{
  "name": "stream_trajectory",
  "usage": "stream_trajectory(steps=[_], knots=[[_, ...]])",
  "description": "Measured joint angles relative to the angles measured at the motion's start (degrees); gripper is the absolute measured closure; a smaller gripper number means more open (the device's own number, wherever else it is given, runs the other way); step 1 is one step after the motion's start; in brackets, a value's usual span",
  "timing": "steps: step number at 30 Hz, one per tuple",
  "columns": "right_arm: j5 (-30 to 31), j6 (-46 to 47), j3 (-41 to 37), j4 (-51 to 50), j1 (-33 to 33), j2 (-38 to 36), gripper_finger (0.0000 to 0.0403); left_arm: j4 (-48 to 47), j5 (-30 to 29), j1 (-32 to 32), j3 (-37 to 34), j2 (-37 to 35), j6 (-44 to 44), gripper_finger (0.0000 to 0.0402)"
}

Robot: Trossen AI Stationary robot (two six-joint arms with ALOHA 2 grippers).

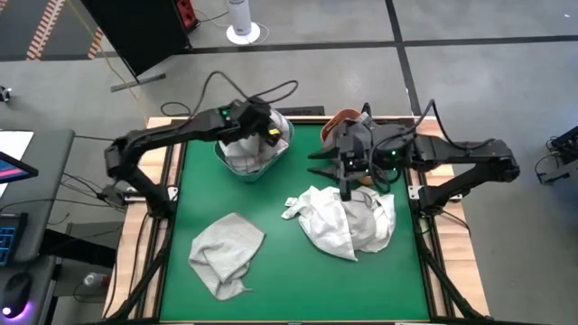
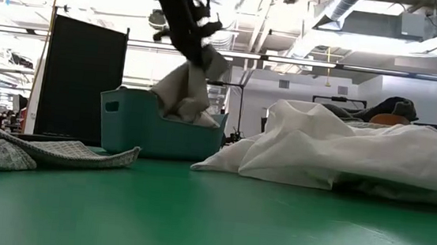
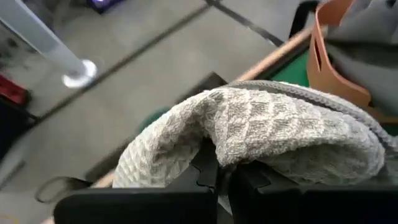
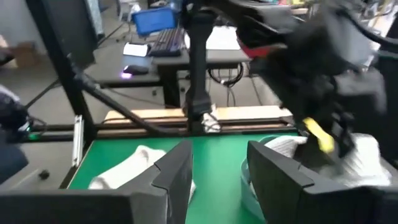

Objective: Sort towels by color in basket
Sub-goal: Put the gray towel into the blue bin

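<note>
My left gripper (image 1: 265, 129) is shut on a light grey waffle-weave towel (image 2: 190, 88) above a teal basket (image 2: 146, 128) at the table's far side. My right gripper (image 4: 217, 177) stands open with nothing between its fingers. It hangs in the air over the far edge of a crumpled white towel pile (image 1: 348, 221) and points toward the teal basket. Another light grey towel (image 1: 226, 253) lies bunched on the green mat at the near left. An orange basket (image 3: 329, 62) with grey cloth in it stands behind the right gripper. My left gripper pinches a bunched fold (image 3: 249, 155) of the grey waffle towel between its two fingers, and the cloth drapes over the fingertips. The fingers slant downward from the table's left side. The towel hangs slack below them, its lower end (image 2: 191, 116) down inside the teal basket.
The teal basket (image 1: 219, 155) holds light cloth. The orange basket (image 1: 339, 120) sits close to it at the far edge. Bare green mat shows along the near edge and between the two towel heaps. Cables run over the far table edge.
</note>
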Motion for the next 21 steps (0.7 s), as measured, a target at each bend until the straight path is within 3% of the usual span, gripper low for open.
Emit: stream_trajectory(steps=[12,21], knots=[[0.14,9.16,0.0,-8.25,5.53,-2.03,0.0223,-2.7,15.52,7.75,0.05,13.5,-4.66,0.0394],[4.66,12.13,0.0,-12.32,8.99,-2.4,0.0223,-9.13,16.94,8.58,0.09,20.83,-8.87,0.0394]])
